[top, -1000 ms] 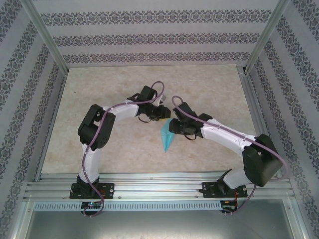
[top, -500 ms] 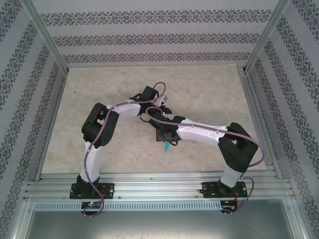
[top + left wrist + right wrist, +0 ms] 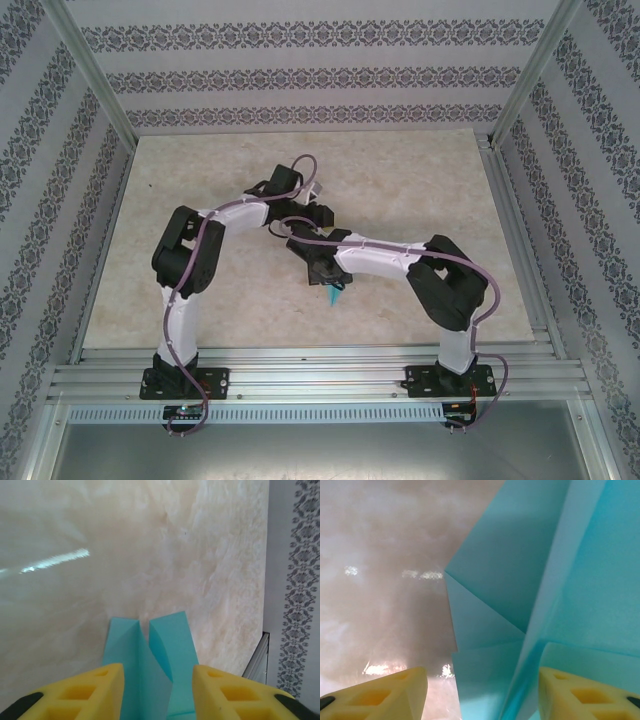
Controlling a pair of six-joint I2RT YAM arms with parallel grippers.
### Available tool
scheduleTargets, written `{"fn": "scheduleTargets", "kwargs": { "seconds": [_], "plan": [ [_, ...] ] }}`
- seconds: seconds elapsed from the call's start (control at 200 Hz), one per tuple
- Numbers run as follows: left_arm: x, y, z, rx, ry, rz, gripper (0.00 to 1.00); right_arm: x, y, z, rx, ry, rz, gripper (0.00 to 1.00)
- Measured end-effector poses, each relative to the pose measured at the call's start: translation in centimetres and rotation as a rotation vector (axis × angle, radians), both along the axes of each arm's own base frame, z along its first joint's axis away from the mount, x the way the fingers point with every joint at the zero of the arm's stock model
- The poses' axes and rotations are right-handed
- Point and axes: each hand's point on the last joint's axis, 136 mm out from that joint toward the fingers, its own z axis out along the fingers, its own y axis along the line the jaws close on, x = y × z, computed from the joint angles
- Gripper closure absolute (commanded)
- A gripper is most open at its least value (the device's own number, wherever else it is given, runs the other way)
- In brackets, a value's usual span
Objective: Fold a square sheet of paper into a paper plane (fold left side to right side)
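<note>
The square sheet of paper (image 3: 333, 296) is turquoise and folded into a narrow, pointed paper plane shape. It lies on the table near the middle, and just its near tip pokes out from under my right wrist. My right gripper (image 3: 322, 272) hovers right over it. In the right wrist view the creased layers of the paper (image 3: 520, 570) spread between the wide-apart yellow fingers of my right gripper (image 3: 482, 675), which is open. My left gripper (image 3: 318, 216) sits just behind. Its wrist view shows two blunt rear flaps of the paper (image 3: 170, 640) lying flat past my open left gripper (image 3: 157, 670).
The beige marbled tabletop (image 3: 420, 190) is walled by patterned panels and aluminium posts (image 3: 95, 70). A metal rail (image 3: 320, 365) runs along the near edge by the arm bases. The table's right edge and frame (image 3: 257, 655) appear in the left wrist view.
My right arm has swung left across the paper, covering all but its tip, and its jaws have widened. My left gripper has drawn back slightly and its jaws have parted.
</note>
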Motion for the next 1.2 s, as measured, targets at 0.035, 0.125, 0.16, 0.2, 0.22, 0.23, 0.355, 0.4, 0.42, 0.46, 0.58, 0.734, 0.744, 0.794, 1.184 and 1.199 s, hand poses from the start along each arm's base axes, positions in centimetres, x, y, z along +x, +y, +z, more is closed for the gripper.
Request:
{"fn": "scheduleTargets", "kwargs": {
  "seconds": [0.035,0.125,0.16,0.2,0.22,0.23,0.355,0.4,0.42,0.46,0.58,0.734,0.744,0.794,1.184,1.199],
  "plan": [
    [0.3,0.9,0.4,0.001,-0.008,0.018,0.58,0.1,0.1,-0.2,-0.010,0.002,0.003,0.41],
    [0.8,3.2,1.3,0.008,-0.027,0.059,0.57,0.2,-0.1,-0.6,-0.035,0.010,0.005,0.41],
    [0.9,4.1,1.4,0.011,-0.030,0.075,0.57,0.2,-0.2,-0.7,-0.046,0.013,0.005,0.43],
    [0.9,5.0,1.4,0.017,-0.030,0.092,0.58,0.2,-0.4,-0.9,-0.057,0.017,0.006,0.44],
    [0.9,5.4,1.4,0.020,-0.030,0.098,0.57,0.1,-0.4,-0.9,-0.062,0.019,0.005,0.46],
    [0.9,5.6,1.4,0.020,-0.030,0.101,0.57,0.1,-0.5,-1.0,-0.067,0.020,0.007,0.46],
    [0.3,7.2,0.6,0.041,-0.015,0.122,0.57,0.0,-1.0,-1.0,-0.091,0.024,0.008,0.53],
    [0.0,7.6,0.2,0.051,-0.007,0.127,0.57,-0.1,-1.1,-1.0,-0.094,0.025,0.011,0.54],
    [-0.1,7.7,0.0,0.054,-0.002,0.127,0.57,-0.1,-1.1,-1.0,-0.095,0.026,0.009,0.55],
    [-0.4,7.9,-0.2,0.062,0.006,0.128,0.57,-0.1,-1.2,-1.0,-0.099,0.027,0.010,0.57],
    [-0.6,8.0,-0.5,0.070,0.010,0.125,0.57,-0.1,-1.2,-0.7,-0.096,0.023,0.009,0.60],
    [-0.6,8.0,-0.4,0.071,0.001,0.120,0.57,-0.3,-1.5,-0.1,-0.085,0.016,0.002,0.67],
    [-0.6,8.0,-0.4,0.071,0.000,0.120,0.57,-0.4,-1.5,-0.1,-0.084,0.015,0.001,0.68],
    [-0.6,8.0,-0.3,0.071,-0.001,0.119,0.57,-0.5,-1.7,0.0,-0.082,0.015,-0.003,0.71],
    [-0.9,8.7,0.4,0.095,-0.021,0.131,0.57,-1.4,-2.2,-0.4,-0.050,0.027,-0.008,1.00],
    [-0.9,8.8,0.6,0.095,-0.024,0.133,0.57,-1.5,-2.2,-0.3,-0.042,0.027,-0.007,1.00]
  ]
}}
